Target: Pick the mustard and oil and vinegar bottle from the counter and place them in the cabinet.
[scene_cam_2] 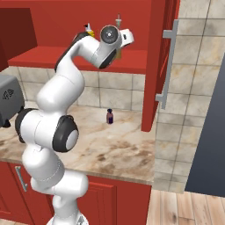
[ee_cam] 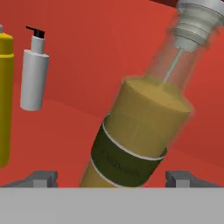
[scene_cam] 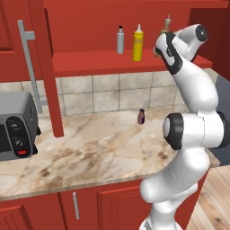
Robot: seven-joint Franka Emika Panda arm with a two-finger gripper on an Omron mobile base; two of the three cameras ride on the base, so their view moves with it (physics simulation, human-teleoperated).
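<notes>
Item one, at centre of your hand view: slim olive-brown oil and vinegar bottle [ee_cam: 135, 131], glossy translucent body with a dark olive label band, clear shoulder, pale ribbed neck at the upper right corner; its long axis leans across that frame, base lower left, top upper right. You see the two-finger gripper [ee_cam: 111, 177] spread wide, its dark tips standing clear on either side of the bottle's base, not pinching it.

Item two: small bright yellow squeeze mustard bottle [scene_cam: 138, 43], smooth cylinder with tapered nozzle pointing straight up, upright on the shelf of the big red upper cabinet [scene_cam: 112, 60], upper centre of your left base view.

Item three: slim grey pump bottle [scene_cam: 120, 40], upright just left of the mustard.

Item four: tiny dark brown bottle [scene_cam: 141, 117], upright on the beige veined marble-look counter [scene_cam: 90, 152], near the tiled wall
</notes>
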